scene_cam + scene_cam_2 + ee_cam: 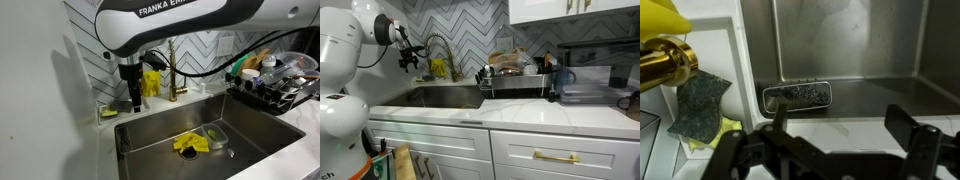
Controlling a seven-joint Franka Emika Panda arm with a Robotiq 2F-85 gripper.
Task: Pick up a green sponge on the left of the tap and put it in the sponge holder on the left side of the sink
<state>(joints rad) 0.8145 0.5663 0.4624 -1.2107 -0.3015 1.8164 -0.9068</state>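
Observation:
The green sponge (700, 100) has a dark scouring top and a yellow-green underside. It lies on the white counter beside the gold tap (665, 62), and it also shows in an exterior view (108, 112). The wire mesh sponge holder (798, 96) hangs on the inner wall of the steel sink (860, 50). My gripper (840, 130) is open and empty, hovering over the sink's rim, to the right of the sponge in the wrist view. It appears in both exterior views (135, 97) (410, 57), just left of the tap (175, 75).
Yellow gloves (190, 143) and a small bowl (215, 134) lie in the sink basin. A yellow object (151, 83) is beside the tap. A loaded dish rack (270, 80) (515, 75) stands on the counter beside the sink. A tiled wall is close behind.

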